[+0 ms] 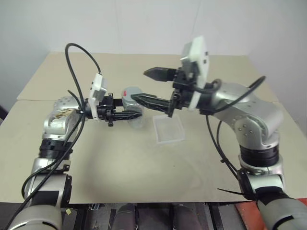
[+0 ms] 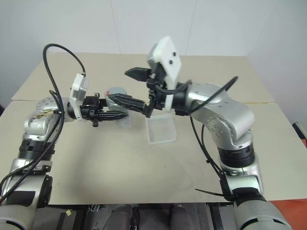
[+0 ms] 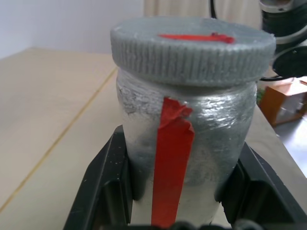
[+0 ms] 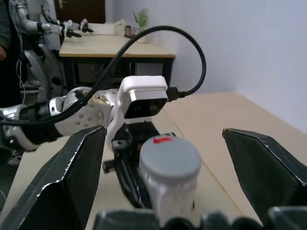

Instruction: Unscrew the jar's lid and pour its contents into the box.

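The jar point(image 3: 187, 129), clear with a red label stripe, stands upright above the table with my left gripper point(image 1: 128, 112) shut on its body; the black fingers point(image 3: 103, 187) press both sides. Its grey lid point(image 1: 130, 92) with a red mark sits on top. My right gripper point(image 1: 139, 85) is open, its jaws wide apart and still short of the lid point(image 4: 169, 158), without touching it. The box point(image 1: 169, 129), a shallow clear tray, lies on the table just right of the jar, below the right gripper. I cannot make out the contents through the jar wall.
The beige table point(image 1: 96, 163) has a seam running from left to right across its back part and an edge near me. Beyond it, the right wrist view shows another table point(image 4: 110, 48) and a second robot point(image 4: 33, 28) in the background.
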Motion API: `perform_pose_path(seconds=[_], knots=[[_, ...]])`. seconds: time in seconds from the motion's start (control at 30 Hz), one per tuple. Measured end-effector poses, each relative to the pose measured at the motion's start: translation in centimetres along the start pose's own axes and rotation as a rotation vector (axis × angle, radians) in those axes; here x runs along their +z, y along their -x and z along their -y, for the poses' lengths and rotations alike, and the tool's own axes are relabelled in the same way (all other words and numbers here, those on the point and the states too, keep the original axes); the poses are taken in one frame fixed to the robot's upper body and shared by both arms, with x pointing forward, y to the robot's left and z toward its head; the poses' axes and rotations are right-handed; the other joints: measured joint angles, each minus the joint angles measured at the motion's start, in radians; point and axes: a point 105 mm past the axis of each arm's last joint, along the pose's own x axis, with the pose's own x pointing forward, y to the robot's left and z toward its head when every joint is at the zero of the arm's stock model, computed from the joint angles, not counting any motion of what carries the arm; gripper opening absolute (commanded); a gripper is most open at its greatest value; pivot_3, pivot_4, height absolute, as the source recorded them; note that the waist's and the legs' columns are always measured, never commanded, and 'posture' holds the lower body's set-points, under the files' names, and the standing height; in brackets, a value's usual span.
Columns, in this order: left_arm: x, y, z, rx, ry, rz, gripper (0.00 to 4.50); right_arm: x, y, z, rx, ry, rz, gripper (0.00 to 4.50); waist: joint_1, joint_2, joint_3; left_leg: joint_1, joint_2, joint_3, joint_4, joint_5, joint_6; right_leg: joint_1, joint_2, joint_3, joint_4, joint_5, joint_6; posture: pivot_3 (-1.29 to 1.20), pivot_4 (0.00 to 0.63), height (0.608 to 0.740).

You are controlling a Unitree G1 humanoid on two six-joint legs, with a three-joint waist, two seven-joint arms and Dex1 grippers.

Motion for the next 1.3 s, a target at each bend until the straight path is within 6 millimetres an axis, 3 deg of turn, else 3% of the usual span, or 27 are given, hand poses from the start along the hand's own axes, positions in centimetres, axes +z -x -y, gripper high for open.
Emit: perform_pose_path(seconds=[0.1, 0.37, 0.47, 0.6, 1.07, 1.3], knots=[[0.1, -0.6, 0.1, -0.027, -0.01, 0.007, 1.94, -0.5, -1.3, 0.1, -0.019, -0.023, -0.034, 4.5, -0.004, 0.0, 0.0, -0.001, 0.0, 0.0, 0.0, 0.0, 0.0, -0.001, 0.0, 0.0, 0.0, 0.0, 0.0, 0.0, 0.15, 0.74], [0.2, -0.7, 0.1, -0.041, -0.033, 0.003, 1.94, -1.6, -2.0, 0.8, -0.061, -0.055, -0.097, 4.5, -0.009, 0.0, 0.0, -0.001, 0.0, -0.001, 0.0, 0.0, 0.001, -0.001, 0.0, 0.0, 0.001, 0.0, 0.0, 0.0, 0.15, 0.74], [0.3, -0.7, 0.1, -0.041, -0.037, 0.004, 1.94, -2.1, -2.1, 0.9, -0.064, -0.063, -0.123, 3.89, -0.012, 0.0, 0.0, -0.001, 0.0, -0.001, 0.0, -0.001, 0.001, -0.001, 0.0, 0.0, 0.001, 0.0, 0.0, 0.0, 0.15, 0.74], [0.3, -0.7, 0.1, -0.036, -0.042, 0.004, 1.94, -2.3, -2.2, 0.7, -0.052, -0.066, -0.132, 2.73, -0.018, 0.0, 0.0, -0.001, 0.0, -0.002, 0.0, -0.001, 0.001, -0.001, 0.0, 0.0, 0.001, 0.0, 0.0, 0.0, 0.15, 0.74], [0.3, -0.6, 0.4, -0.067, -0.043, 0.007, 1.94, -2.3, -2.2, 0.4, 0.011, -0.08, -0.12, 2.73, -0.018, 0.0, 0.0, -0.001, 0.0, -0.002, 0.0, -0.001, 0.001, -0.001, 0.0, -0.001, 0.001, 0.0, 0.0, 0.0, 0.15, 0.74], [1.0, -0.5, 2.8, -0.233, -0.054, 0.062, 1.94, -1.8, -1.4, -1.0, 0.303, -0.1, -0.007, 2.73, -0.019, 0.0, 0.0, -0.001, 0.0, -0.003, 0.0, -0.003, 0.005, -0.001, 0.0, 0.0, 0.001, 0.0, 0.0, 0.0, 0.15, 0.74]])
